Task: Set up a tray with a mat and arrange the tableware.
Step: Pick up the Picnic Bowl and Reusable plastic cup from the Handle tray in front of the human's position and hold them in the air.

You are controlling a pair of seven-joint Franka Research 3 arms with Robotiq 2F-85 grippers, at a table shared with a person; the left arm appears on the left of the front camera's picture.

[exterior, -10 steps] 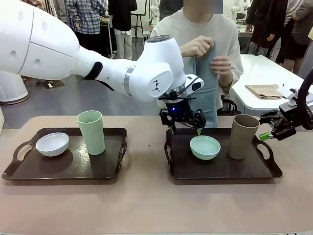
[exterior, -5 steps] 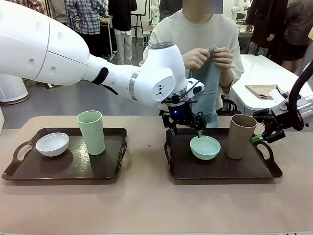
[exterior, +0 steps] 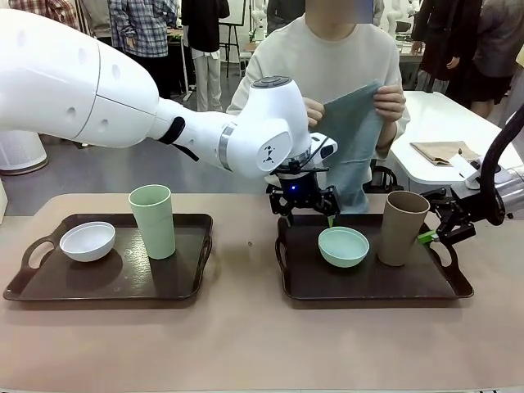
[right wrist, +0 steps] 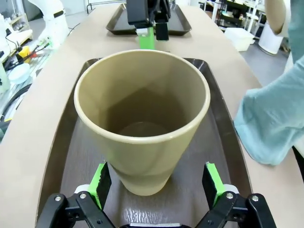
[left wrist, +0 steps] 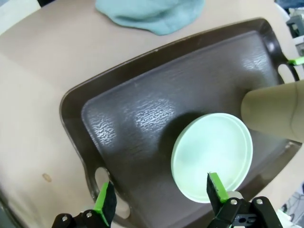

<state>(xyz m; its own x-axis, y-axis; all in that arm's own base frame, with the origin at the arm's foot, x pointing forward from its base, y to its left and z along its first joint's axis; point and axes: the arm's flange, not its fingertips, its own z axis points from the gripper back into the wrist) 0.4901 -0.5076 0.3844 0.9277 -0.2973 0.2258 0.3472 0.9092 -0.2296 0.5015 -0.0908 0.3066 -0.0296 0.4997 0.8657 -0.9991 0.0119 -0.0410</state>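
**Brown cup waiting between wide-spread right jaws**

Brown cup (right wrist: 142, 123) is standing upright at the centre of the right wrist view, its long axis vertical. It is sitting straight ahead of the right gripper (right wrist: 156, 183), whose fingers are standing spread to either side of its base, not visibly touching. That arm is the nearer one. Farther in, the left gripper (left wrist: 160, 195), also agape, is hovering over the mint bowl (exterior: 344, 246) on the same tray (exterior: 368, 288). At upper centre, a person is holding up a teal cloth (exterior: 352, 135).
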